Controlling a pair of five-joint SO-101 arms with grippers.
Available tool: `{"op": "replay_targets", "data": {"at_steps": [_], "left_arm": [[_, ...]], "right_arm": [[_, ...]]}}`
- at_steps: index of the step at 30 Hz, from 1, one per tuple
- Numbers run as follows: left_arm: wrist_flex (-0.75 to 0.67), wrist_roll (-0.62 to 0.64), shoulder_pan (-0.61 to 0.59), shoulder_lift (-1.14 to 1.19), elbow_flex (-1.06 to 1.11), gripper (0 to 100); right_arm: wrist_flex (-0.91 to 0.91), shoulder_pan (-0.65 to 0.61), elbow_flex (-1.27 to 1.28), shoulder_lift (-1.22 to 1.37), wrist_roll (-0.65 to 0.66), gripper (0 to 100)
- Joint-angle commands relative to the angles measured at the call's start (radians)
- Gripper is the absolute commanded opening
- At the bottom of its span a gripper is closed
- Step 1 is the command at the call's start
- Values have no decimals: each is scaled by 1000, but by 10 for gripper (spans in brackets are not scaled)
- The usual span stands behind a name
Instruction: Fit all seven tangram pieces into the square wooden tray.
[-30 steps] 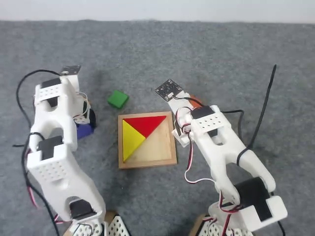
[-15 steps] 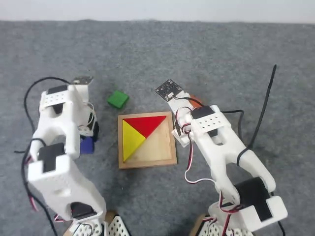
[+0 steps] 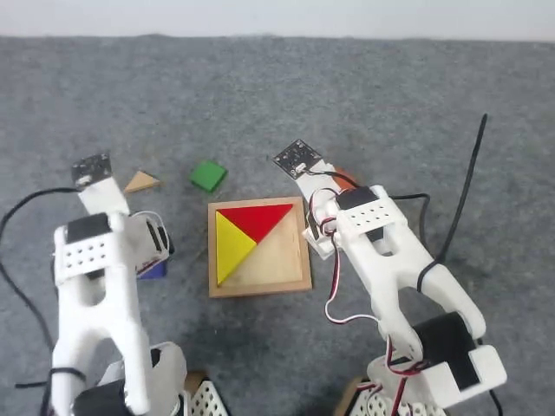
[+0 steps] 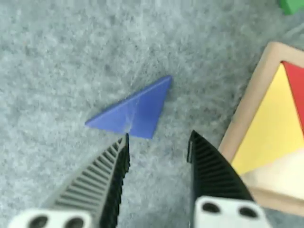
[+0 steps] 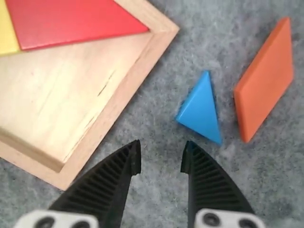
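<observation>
The step in hand looks to be picking the dark blue triangle (image 4: 135, 111), lying on the grey carpet just beside the tray (image 4: 242, 118). The left fingers (image 4: 111, 175) hang half open and empty above it, and next they should lower around it. The right fingers (image 5: 116, 175), also parted and empty, hover beside the tray near a light blue triangle (image 5: 202, 111). Since a second ago the left arm (image 3: 91, 286) has drawn back, uncovering a tan triangle (image 3: 141, 181).

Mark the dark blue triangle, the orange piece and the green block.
dark blue triangle (image 4: 135, 111): left wrist view, middle of its top face.
orange piece (image 5: 264, 80): right wrist view, middle of its top face.
green block (image 3: 208, 175): high view, middle of its top face.
</observation>
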Motion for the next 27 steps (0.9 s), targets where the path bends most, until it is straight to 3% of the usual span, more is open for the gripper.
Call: {"op": "replay_targets", "data": {"at_steps": [1,7,12,16,23,27], "left_arm": [[-26,-29,-8,6,5,202],[-26,-106,-46,347,-56,200],[-49,-83,-51,582,-166,155],[-18,-129,-101,562,-263,155],[77,-331,-126,442,-351,154],[15,-299,-123,443,-344,156]], "right_arm": [[-16,-5,-8,-61,-5,155],[-15,-5,-8,-61,-5,155],[-16,-5,-8,-61,-5,155],[-15,-5,-8,-61,-5,155],[-15,-5,-8,-61,-5,155],[-13,-5,-8,-61,-5,155]]}}
